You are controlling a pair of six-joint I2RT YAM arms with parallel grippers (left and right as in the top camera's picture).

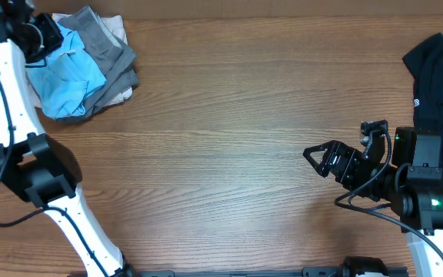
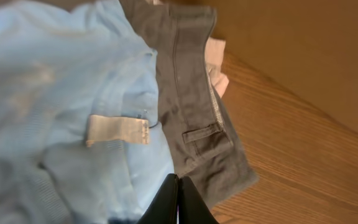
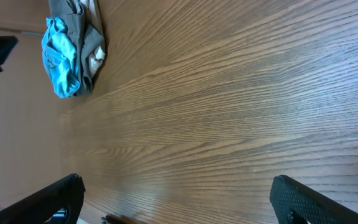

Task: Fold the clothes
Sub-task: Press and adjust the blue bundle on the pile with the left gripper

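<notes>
The clothes lie in a heap at the table's far left corner: a light blue T-shirt [image 1: 64, 77] with a white neck label [image 2: 118, 129], a grey garment [image 1: 110, 50] [image 2: 191, 93] and a bit of off-white cloth [image 1: 120, 94]. My left gripper [image 1: 51, 35] [image 2: 179, 178] is shut, its tips above the heap, over the blue T-shirt's edge where it meets the grey cloth. A black garment [image 1: 441, 77] lies at the far right. My right gripper [image 1: 314, 158] [image 3: 176, 199] hovers open over bare wood, holding nothing.
The wooden table [image 1: 229, 115] stretches between the heap and the black garment. The right arm's base [image 1: 429, 200] stands at the front right, the left arm's base [image 1: 144, 273] at the front left.
</notes>
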